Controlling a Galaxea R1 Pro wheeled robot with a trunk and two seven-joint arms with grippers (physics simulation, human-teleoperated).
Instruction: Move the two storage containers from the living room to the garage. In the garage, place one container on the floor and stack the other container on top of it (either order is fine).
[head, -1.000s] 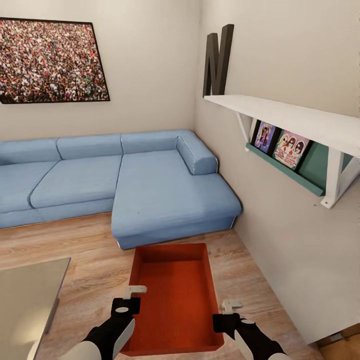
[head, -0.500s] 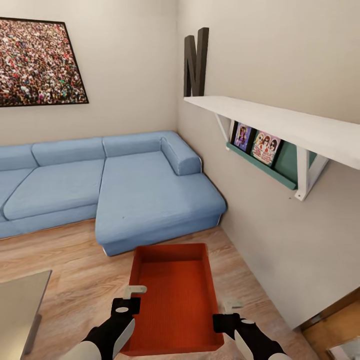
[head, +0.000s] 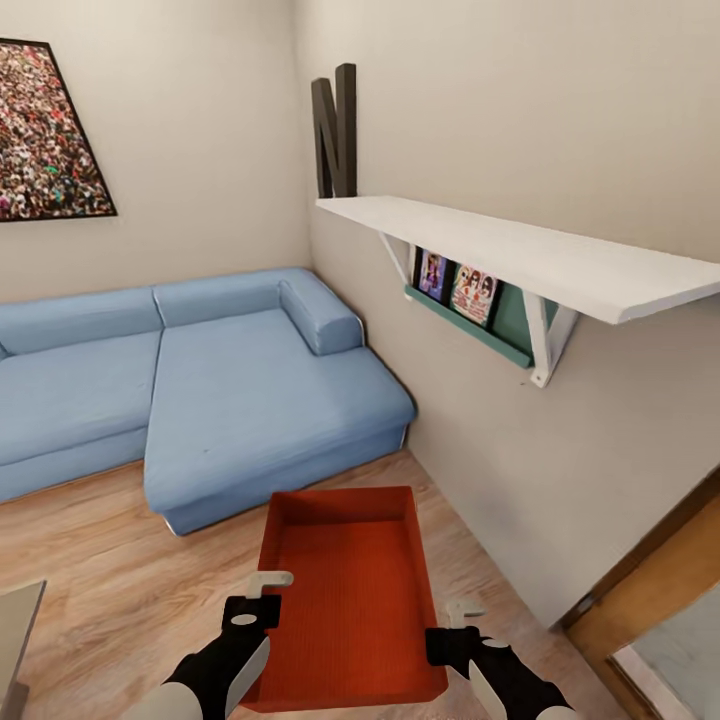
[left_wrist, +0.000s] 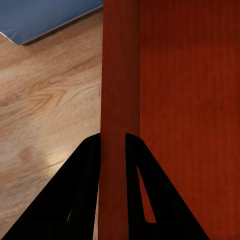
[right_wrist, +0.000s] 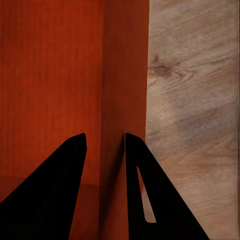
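One orange-red storage container (head: 345, 590) hangs level in front of me above the living room's wood-plank floor (head: 120, 560). My left gripper (head: 266, 584) is shut on its left wall and my right gripper (head: 456, 610) is shut on its right wall. In the left wrist view the black fingers (left_wrist: 82, 190) pinch that wall (left_wrist: 119, 75) between them. The right wrist view has the fingers (right_wrist: 145, 190) clamped on the other wall (right_wrist: 125, 65). The second container, the garage and its concrete floor are out of view.
A blue sectional sofa (head: 200, 390) stands ahead to the left. On the right wall (head: 520, 450), close by, hang a white shelf (head: 500, 250) and a teal rack. A wooden door frame (head: 650, 590) is at lower right, and a glass table corner (head: 15, 640) at lower left.
The whole picture has slid left, so the camera has turned right; a door frame has come into view at lower right. The container and both grippers keep their place in the view.
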